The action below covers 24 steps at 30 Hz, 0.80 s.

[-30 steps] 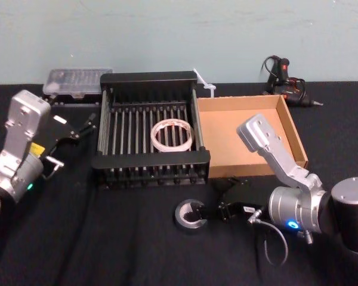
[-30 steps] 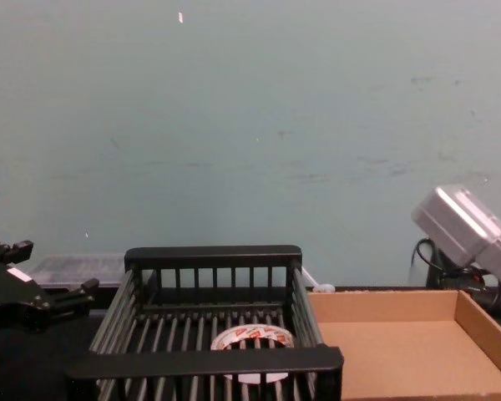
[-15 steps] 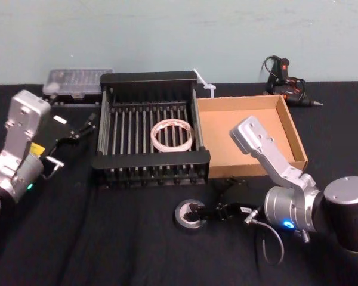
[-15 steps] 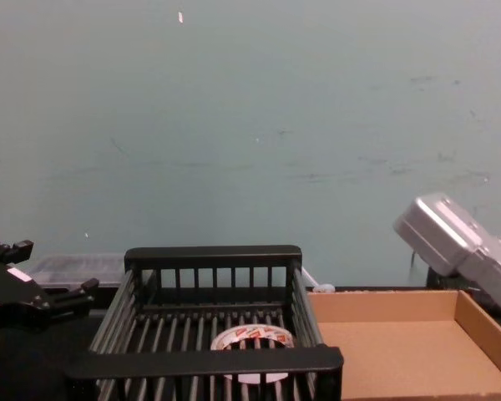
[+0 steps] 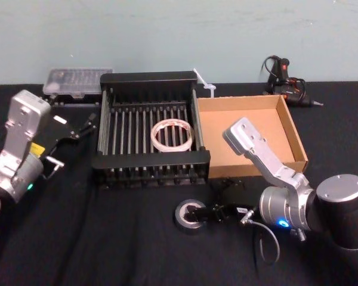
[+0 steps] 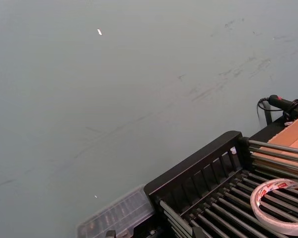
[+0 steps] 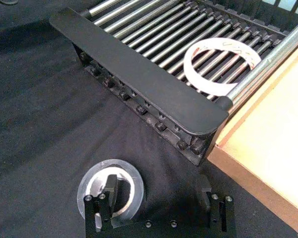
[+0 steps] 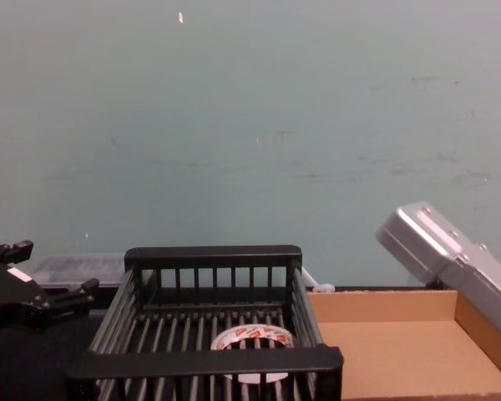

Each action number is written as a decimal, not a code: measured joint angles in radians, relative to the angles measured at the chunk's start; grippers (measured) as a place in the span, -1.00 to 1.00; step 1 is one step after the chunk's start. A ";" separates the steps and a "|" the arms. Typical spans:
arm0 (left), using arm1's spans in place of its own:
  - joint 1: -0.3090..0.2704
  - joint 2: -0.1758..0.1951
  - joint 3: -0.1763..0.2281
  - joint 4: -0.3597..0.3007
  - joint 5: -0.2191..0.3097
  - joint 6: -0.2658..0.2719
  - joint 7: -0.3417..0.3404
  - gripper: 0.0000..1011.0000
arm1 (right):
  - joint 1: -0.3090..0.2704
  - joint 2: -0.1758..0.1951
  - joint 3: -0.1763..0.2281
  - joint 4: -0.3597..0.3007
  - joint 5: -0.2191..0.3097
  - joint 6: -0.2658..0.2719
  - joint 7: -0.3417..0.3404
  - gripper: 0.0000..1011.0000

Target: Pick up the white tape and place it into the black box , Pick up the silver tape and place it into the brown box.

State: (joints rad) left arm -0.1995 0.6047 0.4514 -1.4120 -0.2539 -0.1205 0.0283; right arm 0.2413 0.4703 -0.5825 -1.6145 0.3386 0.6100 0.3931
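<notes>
One right claw [image 7: 159, 196] spread wide, one finger inside silver tape [image 7: 111, 193], left claw [image 5: 77, 128] open, parked.

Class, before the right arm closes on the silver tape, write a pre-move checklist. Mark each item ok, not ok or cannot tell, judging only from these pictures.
1. White tape already lying in the black box: ok.
2. Silver tape flat on the table, in front of the black box: ok.
3. Right pincer open, with one finger in the roll's centre hole and the other outside the roll: ok.
4. Finger pads touching the roll's wall: cannot tell.
5. Brown box floor bare, ready to take the roll: ok.
6. Left pincer open and parked left of the black box, off the right arm's path: ok.
</notes>
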 joint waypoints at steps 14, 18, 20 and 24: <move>0.000 0.000 0.000 0.000 0.000 0.000 0.000 0.98 | 0.002 -0.020 0.009 0.017 -0.031 0.011 0.015 0.98; 0.000 0.000 0.000 0.000 0.000 0.000 0.000 0.98 | 0.003 -0.023 0.010 0.020 -0.039 0.012 0.018 0.98; 0.000 0.000 0.000 0.000 0.000 0.000 0.000 0.98 | 0.003 -0.022 0.010 0.020 -0.039 0.012 0.018 0.98; 0.000 0.000 0.000 0.000 0.000 0.000 0.000 0.98 | 0.003 -0.022 0.010 0.020 -0.039 0.012 0.018 0.98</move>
State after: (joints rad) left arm -0.1996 0.6047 0.4514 -1.4120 -0.2539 -0.1205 0.0283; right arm 0.2447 0.4483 -0.5726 -1.5947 0.3001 0.6221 0.4114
